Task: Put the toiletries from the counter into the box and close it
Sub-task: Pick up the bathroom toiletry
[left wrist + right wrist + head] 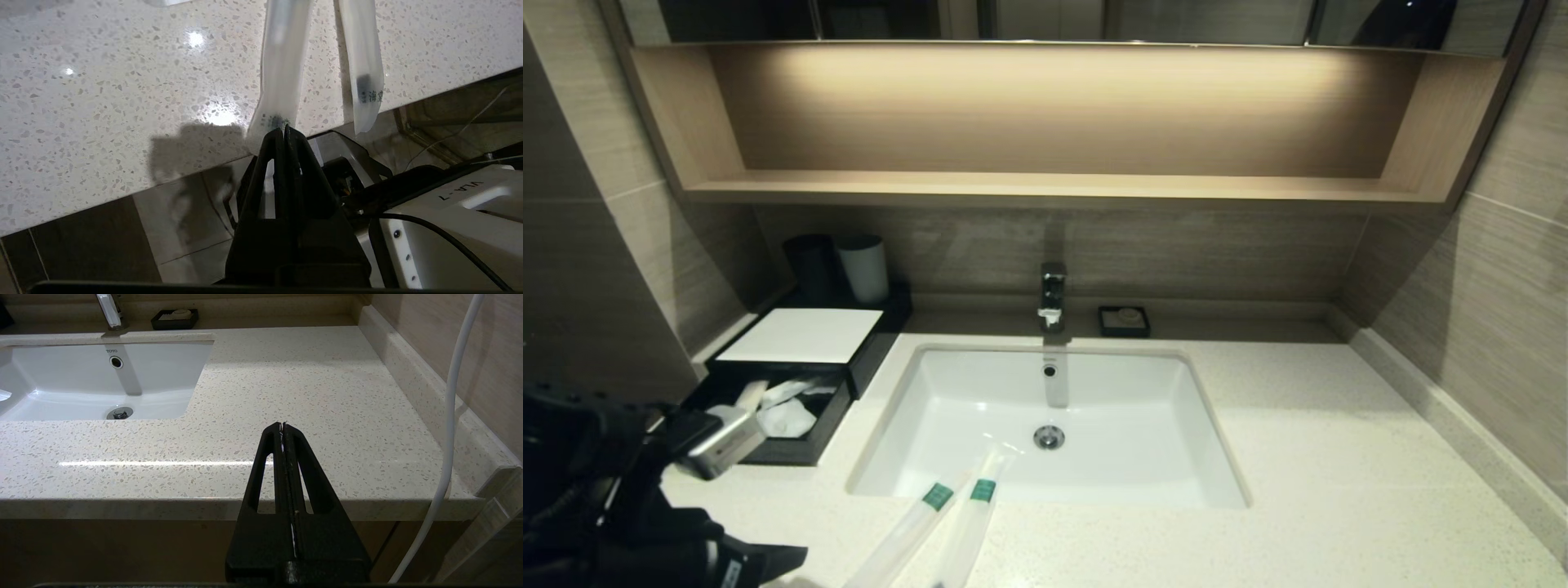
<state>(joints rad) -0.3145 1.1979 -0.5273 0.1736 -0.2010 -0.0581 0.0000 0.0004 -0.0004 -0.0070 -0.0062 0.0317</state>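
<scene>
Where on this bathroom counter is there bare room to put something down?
The counter right of the sink is bare, from the soap dish to the front edge. It is crowded on the left: the open box, two sachets across the front strip, and the left gripper at one sachet's end.

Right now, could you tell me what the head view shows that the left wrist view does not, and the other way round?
Only the head view shows the open box with white items inside, the sink, the tap, the soap dish and the sachets' green bands. Only the left wrist view shows the left pincer shut on nothing by the near end of one sachet, which overhangs the counter edge. Both show two sachets lying side by side on the counter.
</scene>
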